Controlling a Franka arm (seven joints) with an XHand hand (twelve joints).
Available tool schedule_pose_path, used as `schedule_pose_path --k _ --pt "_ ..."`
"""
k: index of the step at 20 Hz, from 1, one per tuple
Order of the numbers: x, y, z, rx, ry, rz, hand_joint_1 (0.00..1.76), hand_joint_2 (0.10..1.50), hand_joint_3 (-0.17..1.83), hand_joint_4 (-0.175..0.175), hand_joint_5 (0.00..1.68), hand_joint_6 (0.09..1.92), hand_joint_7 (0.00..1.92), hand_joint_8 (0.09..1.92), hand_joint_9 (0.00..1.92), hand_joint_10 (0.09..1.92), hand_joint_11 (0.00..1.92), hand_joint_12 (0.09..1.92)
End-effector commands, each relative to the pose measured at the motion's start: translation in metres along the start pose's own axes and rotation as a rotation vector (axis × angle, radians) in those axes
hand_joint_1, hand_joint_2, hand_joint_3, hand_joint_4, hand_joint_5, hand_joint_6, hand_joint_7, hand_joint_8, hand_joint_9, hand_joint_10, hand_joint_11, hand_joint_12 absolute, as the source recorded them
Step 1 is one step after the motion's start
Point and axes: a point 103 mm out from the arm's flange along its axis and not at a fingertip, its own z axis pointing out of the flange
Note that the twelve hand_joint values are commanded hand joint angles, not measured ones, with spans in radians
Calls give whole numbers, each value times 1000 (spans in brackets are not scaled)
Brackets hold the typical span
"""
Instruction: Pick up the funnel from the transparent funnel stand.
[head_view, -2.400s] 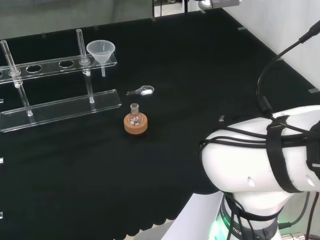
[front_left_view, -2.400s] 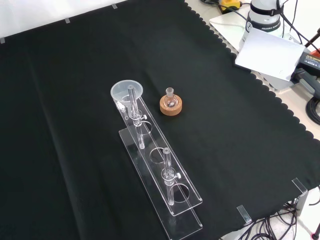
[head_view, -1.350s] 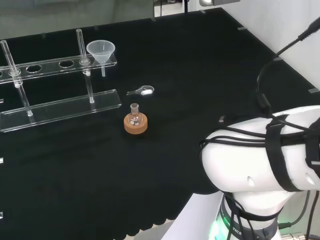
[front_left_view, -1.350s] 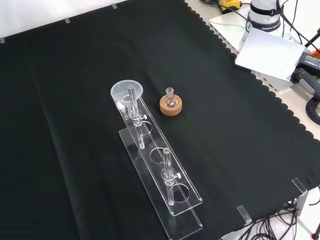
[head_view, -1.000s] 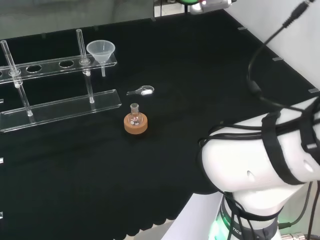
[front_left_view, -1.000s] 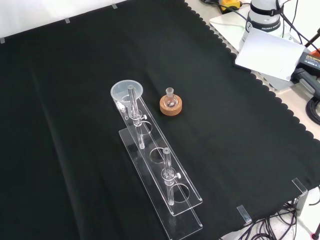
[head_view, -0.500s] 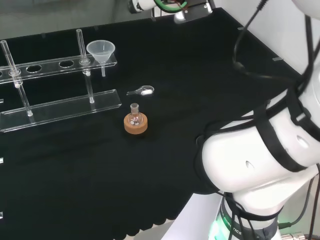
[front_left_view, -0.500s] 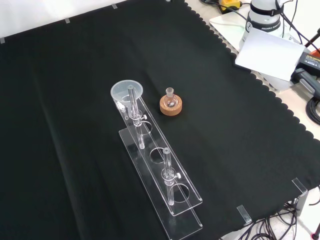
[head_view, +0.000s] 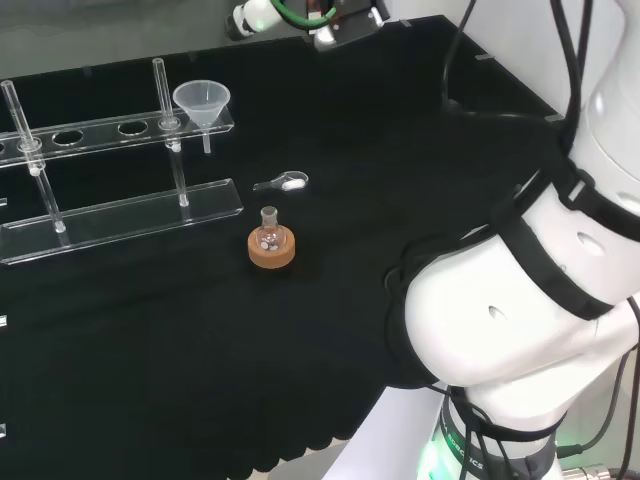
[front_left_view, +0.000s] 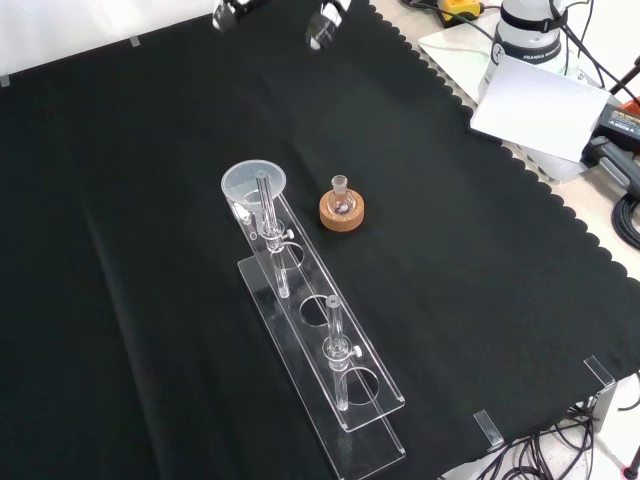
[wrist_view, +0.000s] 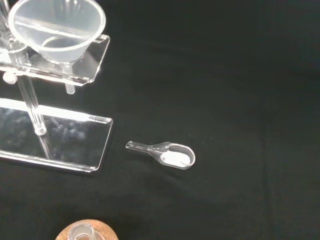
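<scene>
A clear funnel (head_view: 201, 100) (front_left_view: 254, 185) (wrist_view: 57, 32) sits upright in the end hole of the transparent stand (head_view: 100, 128) (front_left_view: 322, 345) (wrist_view: 60, 142), its stem hanging below the upper shelf. The hand (head_view: 338, 25) hangs high at the head view's top, right of the funnel and apart from it. In the front view its fingertips (front_left_view: 325, 25) come in at the top edge, spread apart, with nothing between them, well beyond the funnel.
A small flask sits in a cork ring (head_view: 271, 248) (front_left_view: 341, 207) (wrist_view: 85, 233) near the stand's funnel end. A clear spoon with white powder (head_view: 283, 182) (wrist_view: 167, 153) lies on the cloth between them. Two upright rods (head_view: 160, 90) rise from the stand.
The arm's big links have swung up and over, and the hand has come into view above the cloth's far side. Funnel, stand, flask and spoon have not moved.
</scene>
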Motion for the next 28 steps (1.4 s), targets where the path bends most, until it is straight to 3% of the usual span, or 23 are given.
schedule_pose_path --k 1,16,23,28 --pt "19 18 7 26 -29 -12 150 937 244 -33 114 87 28 632 151 772 106 1420" --pt "36 55 26 140 -27 5 270 869 200 -37 138 87 2 677 148 777 99 1432" --pt "49 65 33 193 -39 5 317 810 149 -27 82 87 0 516 80 818 119 1493" --pt "67 75 39 234 -99 -13 381 791 120 -27 55 87 0 394 24 858 132 1526"
